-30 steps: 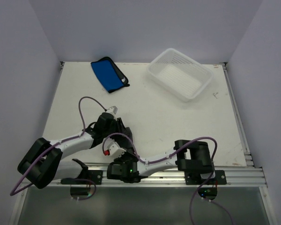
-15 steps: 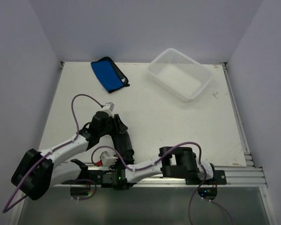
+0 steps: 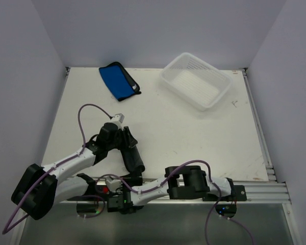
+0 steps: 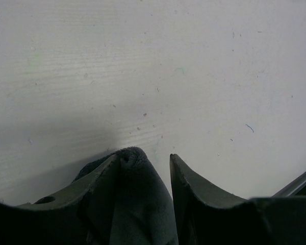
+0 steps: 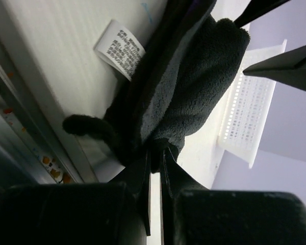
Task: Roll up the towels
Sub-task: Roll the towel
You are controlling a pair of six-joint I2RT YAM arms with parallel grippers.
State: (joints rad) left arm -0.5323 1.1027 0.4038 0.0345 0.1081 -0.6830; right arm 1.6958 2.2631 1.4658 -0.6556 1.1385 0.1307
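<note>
Landmark taken: the white basket, standing at the far side of the table.

Blue towel: lies to the left of the basket along the same far edge, apart from it. It is folded, with black edging along its basket-facing side. Neither arm touches it.

Dark towel: well apart from the basket, diagonally across the table towards the near left. It is bunched into a short, thick roll, and both arms meet at it. A white printed label hangs from its side.

Left gripper: its fingers stand partway apart with the end of the dark towel between them. The cloth presses against one finger. A sliver of table shows beside the other finger at the tip. I cannot tell whether it grips.

Right gripper: at the end of the roll farthest from the basket. Its fingers are drawn nearly together, pinching a fold of the dark towel.
</note>
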